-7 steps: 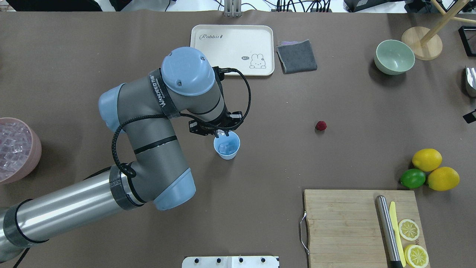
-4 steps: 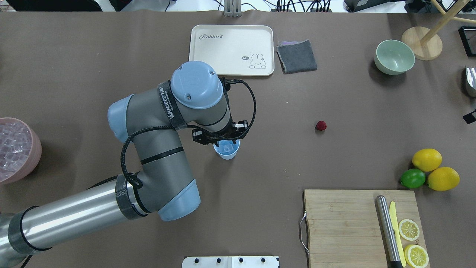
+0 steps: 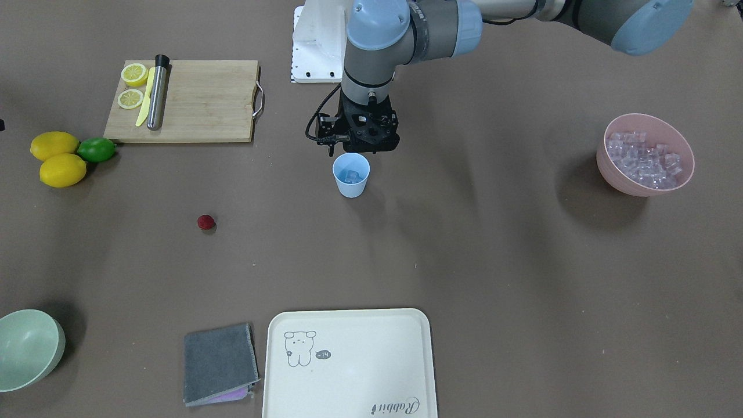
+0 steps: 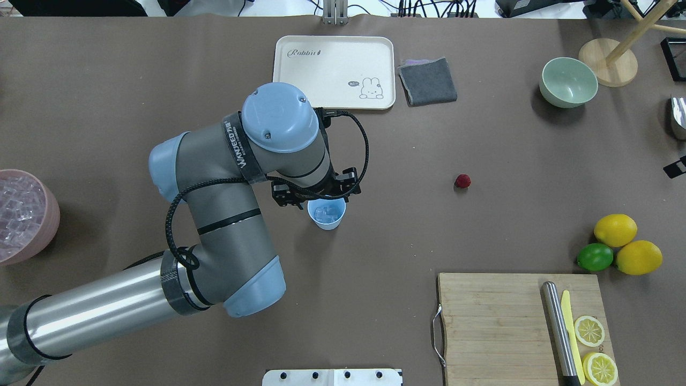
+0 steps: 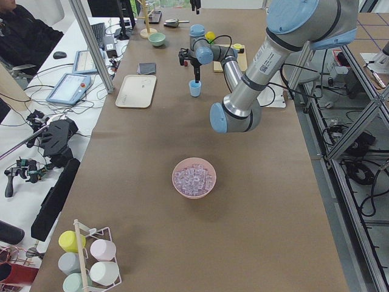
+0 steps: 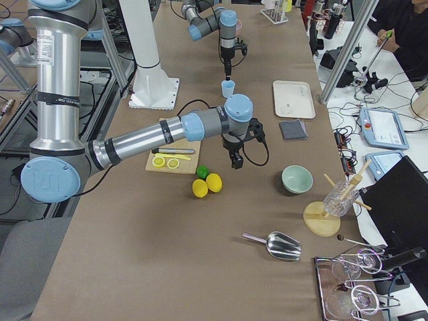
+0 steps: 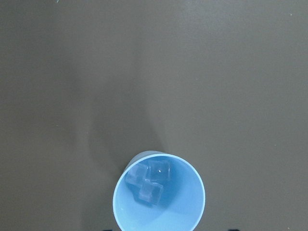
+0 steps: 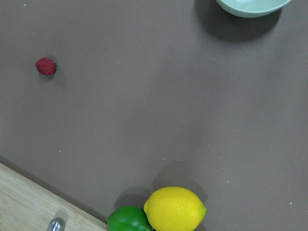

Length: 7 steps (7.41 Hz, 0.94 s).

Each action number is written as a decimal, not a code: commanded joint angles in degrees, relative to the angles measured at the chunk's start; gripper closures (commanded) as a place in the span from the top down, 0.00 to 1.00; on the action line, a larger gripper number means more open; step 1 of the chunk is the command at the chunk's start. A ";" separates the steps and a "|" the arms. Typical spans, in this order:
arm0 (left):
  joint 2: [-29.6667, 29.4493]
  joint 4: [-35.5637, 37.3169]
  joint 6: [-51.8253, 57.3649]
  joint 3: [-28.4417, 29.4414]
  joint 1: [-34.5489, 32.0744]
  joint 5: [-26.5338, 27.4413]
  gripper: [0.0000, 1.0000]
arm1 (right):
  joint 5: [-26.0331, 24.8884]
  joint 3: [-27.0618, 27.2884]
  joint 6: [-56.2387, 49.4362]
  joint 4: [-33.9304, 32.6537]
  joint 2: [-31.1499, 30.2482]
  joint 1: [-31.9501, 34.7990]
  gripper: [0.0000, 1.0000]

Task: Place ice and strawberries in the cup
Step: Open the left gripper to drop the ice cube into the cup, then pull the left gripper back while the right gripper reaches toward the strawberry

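The small light-blue tapered plastic cup (image 4: 327, 213) stands upright near the middle of the brown desk (image 4: 107, 107), its long axis vertical and its open mouth facing up. The left wrist view looks straight down into it, where three small clear ice cubes (image 7: 149, 183) lie bunched against one side of the blue floor. The small dark-red roundish strawberry (image 4: 463, 181) lies alone on the desk, well apart from the cup toward the robot's right, and it is too small to tell which way it points. The left arm reaches in from the desk's left end with its elbow bent and its wrist turned straight down, so the left tool (image 3: 352, 152) hangs just above the cup's mouth without touching it. Its fingers are spread wide, with only their dark tips showing at the lower edge of the wrist view, and nothing is between them. The right arm stretches low over the desk with the right tool (image 6: 235, 162) pointing down above bare desk near two yellow lemons (image 4: 614, 230) and a green lime (image 4: 595, 257); it is wide open and holds nothing. At the robot's far left a round pink bowl (image 3: 615, 180) holds a heap of more clear cubes, well apart from the cup. Beyond the cup, a cream rectangular tray (image 4: 332, 48) lies flat with a folded grey cloth (image 4: 427, 81) just beside it.
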 commanded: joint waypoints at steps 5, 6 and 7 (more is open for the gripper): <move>20.22 4.52 29.83 -13.55 -14.16 -4.01 0.96 | -14.91 -4.55 37.86 7.85 16.97 -23.87 1.00; 21.02 4.52 30.73 -13.55 -15.13 -4.01 0.96 | -18.17 -9.37 43.87 16.18 17.95 -28.36 1.00; 22.51 4.52 32.48 -14.16 -16.80 -4.01 0.96 | -19.16 -12.72 45.32 19.74 18.92 -30.15 0.99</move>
